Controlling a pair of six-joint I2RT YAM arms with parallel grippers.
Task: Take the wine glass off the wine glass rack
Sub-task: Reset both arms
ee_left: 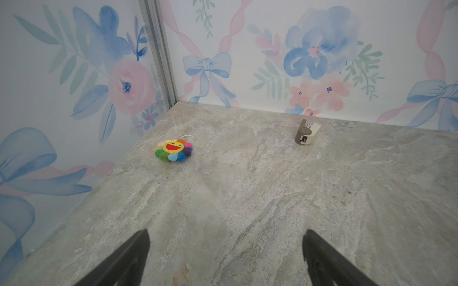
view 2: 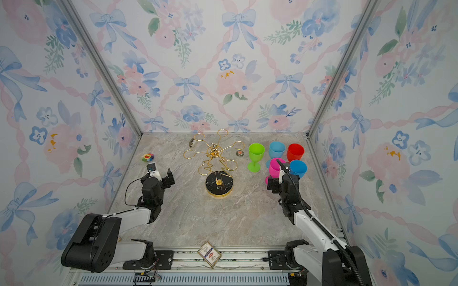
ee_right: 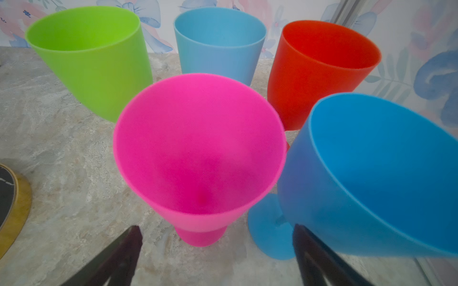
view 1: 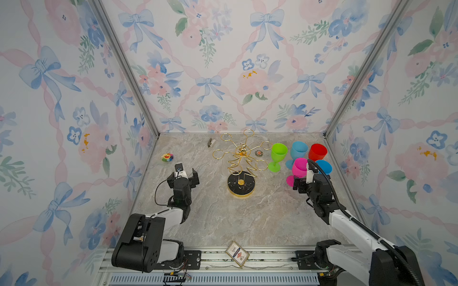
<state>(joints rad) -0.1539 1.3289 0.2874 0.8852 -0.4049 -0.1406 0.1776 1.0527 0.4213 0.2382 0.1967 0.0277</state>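
The gold wire wine glass rack stands mid-table on its round black base, whose edge shows in the right wrist view. Nothing hangs in its loops. A pink wine glass stands upright on the table to the rack's right, among green, light blue, red and blue glasses. My right gripper is open just short of the pink glass's foot, not touching it. My left gripper is open and empty, left of the rack.
A rainbow plush flower and a small grey device lie at the back left. A small round trinket lies behind the rack. A card rests at the front edge. Floral walls enclose three sides.
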